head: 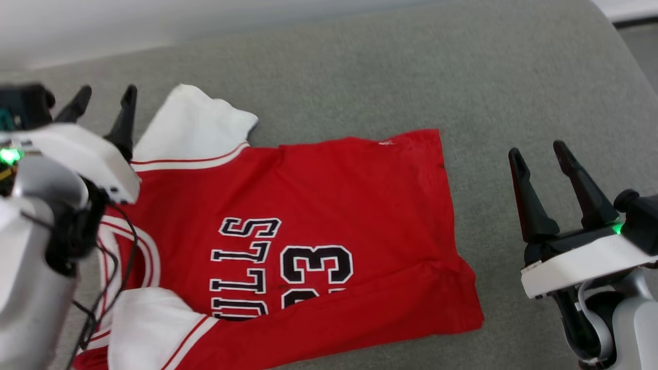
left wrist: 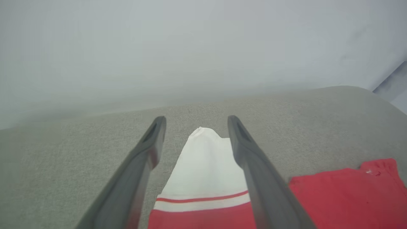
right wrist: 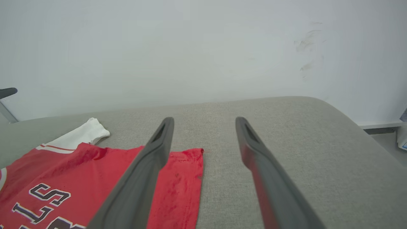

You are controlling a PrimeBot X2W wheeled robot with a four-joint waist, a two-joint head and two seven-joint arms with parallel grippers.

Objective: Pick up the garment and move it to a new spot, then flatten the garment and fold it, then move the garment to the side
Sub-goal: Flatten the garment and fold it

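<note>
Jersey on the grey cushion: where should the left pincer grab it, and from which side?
Likely the far white sleeve, near its cuff. It sticks out flat past the red body of the jersey, with bare cushion around it, and the open left pincer sits in line with it. Come down from above, straddling the cuff edge.

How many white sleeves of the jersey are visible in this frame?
2. In the head view, the far sleeve lies spread at the jersey's upper left; the near sleeve lies at its lower left, partly cut off by the picture's edge.
</note>
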